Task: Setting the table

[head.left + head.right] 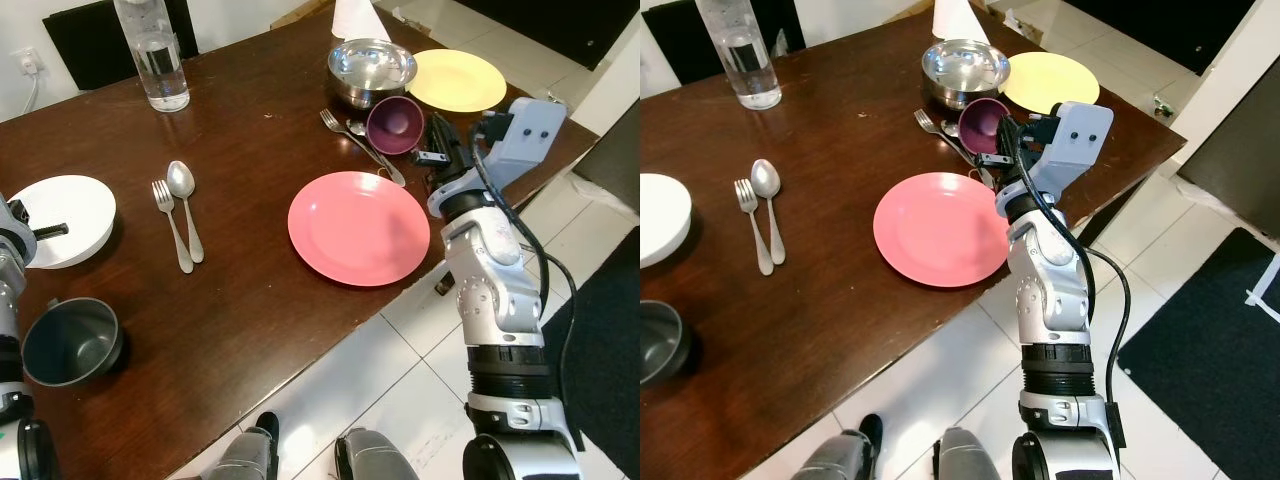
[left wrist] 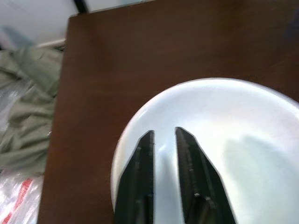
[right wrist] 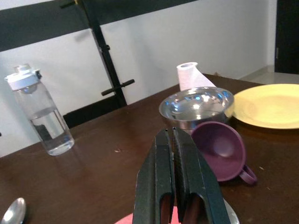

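At the far left the left tool [image 2: 161,140] hovers low over the white bowl [image 1: 60,220], its fingers slightly apart and holding nothing, probably lined up to take the rim; a dark grey cup [image 1: 70,342] sits just nearer the edge. Further right a fork [image 1: 172,225] and spoon [image 1: 185,208] lie side by side as one laid place, with a clear water bottle [image 1: 155,55] behind. The pink plate [image 1: 358,227] marks the next place. Beyond it a second fork and spoon [image 1: 362,145], a tipped purple cup [image 1: 395,125], a steel bowl [image 1: 372,70] and a yellow plate [image 1: 457,80] cluster unsorted. The right tool [image 3: 174,140], fingers pressed together and empty, points at that cup. The tabletop [image 1: 250,130] is dark wood over pale floor tiles [image 1: 400,380].
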Tool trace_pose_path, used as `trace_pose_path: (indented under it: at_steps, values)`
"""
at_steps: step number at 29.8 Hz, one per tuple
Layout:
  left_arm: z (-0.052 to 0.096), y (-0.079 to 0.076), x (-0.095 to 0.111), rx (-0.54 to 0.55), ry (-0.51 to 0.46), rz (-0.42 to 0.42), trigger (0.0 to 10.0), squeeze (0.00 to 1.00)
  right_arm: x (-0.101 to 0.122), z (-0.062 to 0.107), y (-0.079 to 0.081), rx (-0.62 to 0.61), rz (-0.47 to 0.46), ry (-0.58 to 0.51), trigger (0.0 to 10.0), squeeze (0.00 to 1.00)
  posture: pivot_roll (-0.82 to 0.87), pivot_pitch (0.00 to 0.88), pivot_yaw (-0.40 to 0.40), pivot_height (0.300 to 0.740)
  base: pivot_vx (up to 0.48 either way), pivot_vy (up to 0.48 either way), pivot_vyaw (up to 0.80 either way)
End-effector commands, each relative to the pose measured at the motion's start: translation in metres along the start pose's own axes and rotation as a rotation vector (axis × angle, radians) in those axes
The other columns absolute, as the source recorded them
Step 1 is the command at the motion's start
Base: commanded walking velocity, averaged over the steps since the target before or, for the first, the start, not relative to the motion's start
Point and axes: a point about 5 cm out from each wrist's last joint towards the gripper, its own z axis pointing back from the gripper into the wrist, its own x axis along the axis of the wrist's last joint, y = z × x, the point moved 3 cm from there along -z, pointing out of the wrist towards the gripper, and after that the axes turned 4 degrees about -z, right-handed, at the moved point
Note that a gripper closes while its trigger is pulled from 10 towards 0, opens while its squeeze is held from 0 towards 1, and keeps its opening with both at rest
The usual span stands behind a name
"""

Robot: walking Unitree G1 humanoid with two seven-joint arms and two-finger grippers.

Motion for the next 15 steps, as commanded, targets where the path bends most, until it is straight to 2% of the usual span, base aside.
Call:
trace_pose_path:
  at_steps: [1,6,7,8,11,13,14,15]
  values:
    - [-0.001,0.010,-0.012,0.056,0.048,0.007,10.0,1.00,-0.005,0.001,0.002,0.009,-0.014,0.021,10.0,0.00,-0.03,0.110,-0.009,0.740,0.000,0.000,0.00]
    - [0.000,0.018,-0.016,0.110,0.069,0.025,10.0,1.00,-0.007,0.003,0.002,0.011,-0.014,0.029,10.0,0.00,-0.03,0.110,-0.012,0.740,0.000,0.000,0.00]
    - [0.000,0.025,-0.019,0.147,0.084,0.041,10.0,1.00,-0.008,0.004,0.002,0.010,-0.013,0.032,10.0,0.00,-0.03,0.108,-0.015,0.740,0.000,0.000,0.00]
    - [0.001,0.033,-0.021,0.176,0.097,0.058,10.0,0.00,-0.009,0.005,0.001,0.010,-0.013,0.036,10.0,0.00,-0.03,0.108,-0.020,0.740,0.000,0.000,0.00]
    - [0.001,0.037,-0.024,0.182,0.112,0.083,10.0,0.00,-0.010,0.005,0.001,0.010,-0.013,0.039,10.0,0.00,-0.03,0.107,-0.023,0.740,0.000,0.000,0.00]
    - [0.003,0.027,-0.036,0.083,0.174,0.193,10.0,0.00,-0.009,0.003,0.001,0.022,-0.011,0.041,10.0,0.00,-0.03,0.119,-0.032,0.740,0.000,0.000,0.00]
    - [0.004,0.023,-0.041,0.059,0.195,0.229,10.0,0.00,-0.009,0.002,0.002,0.026,-0.010,0.042,10.0,0.00,-0.03,0.120,-0.032,0.740,0.000,0.000,0.00]
    - [0.004,0.023,-0.041,0.059,0.195,0.229,10.0,0.00,-0.009,0.002,0.002,0.026,-0.010,0.042,10.0,0.00,-0.03,0.120,-0.032,0.740,0.000,0.000,0.00]
